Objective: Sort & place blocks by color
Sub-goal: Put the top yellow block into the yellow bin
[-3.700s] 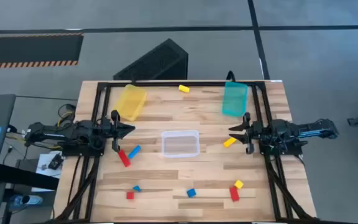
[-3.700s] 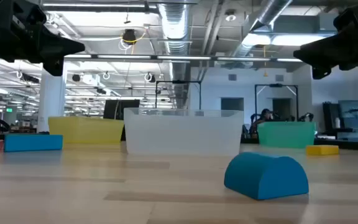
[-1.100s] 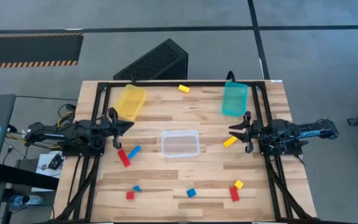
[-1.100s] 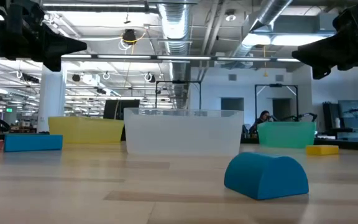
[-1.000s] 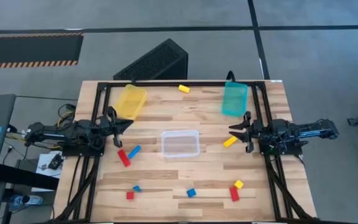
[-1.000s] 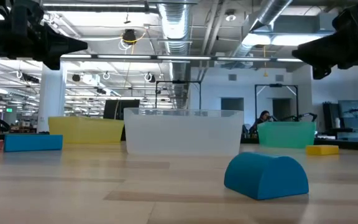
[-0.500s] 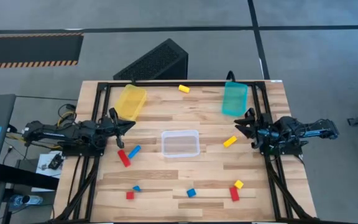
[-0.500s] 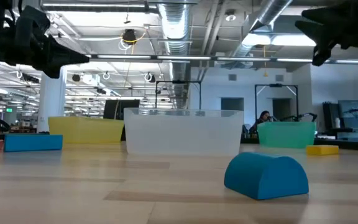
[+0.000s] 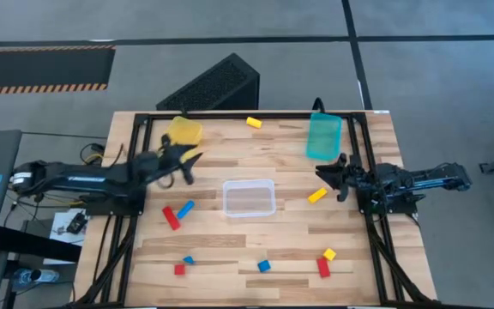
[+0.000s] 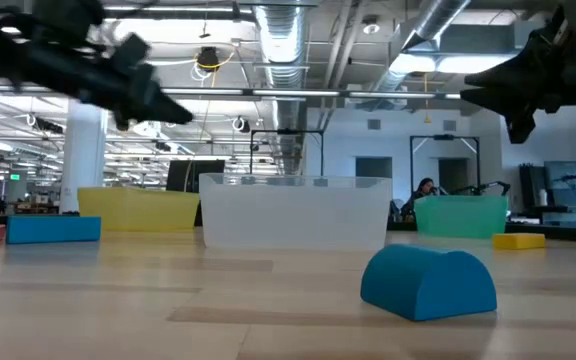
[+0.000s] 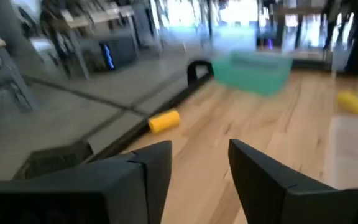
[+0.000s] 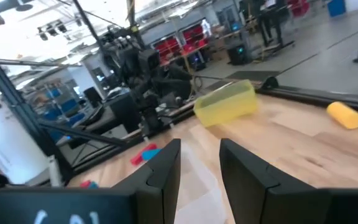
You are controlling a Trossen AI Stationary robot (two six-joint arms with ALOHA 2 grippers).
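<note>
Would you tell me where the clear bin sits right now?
In the high view, the clear bin sits at the table's centre, between a blue bar on its left and a yellow bar on its right.

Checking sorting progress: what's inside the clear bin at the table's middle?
Nothing shows inside the clear bin: only wood grain through its floor in the high view. No blocks are in it; its frosted wall hides the inside in the low view.

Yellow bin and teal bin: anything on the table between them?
In the high view, one small yellow block lies on the wood between the yellow bin and the teal bin, near the far edge. Otherwise that stretch is bare.
</note>
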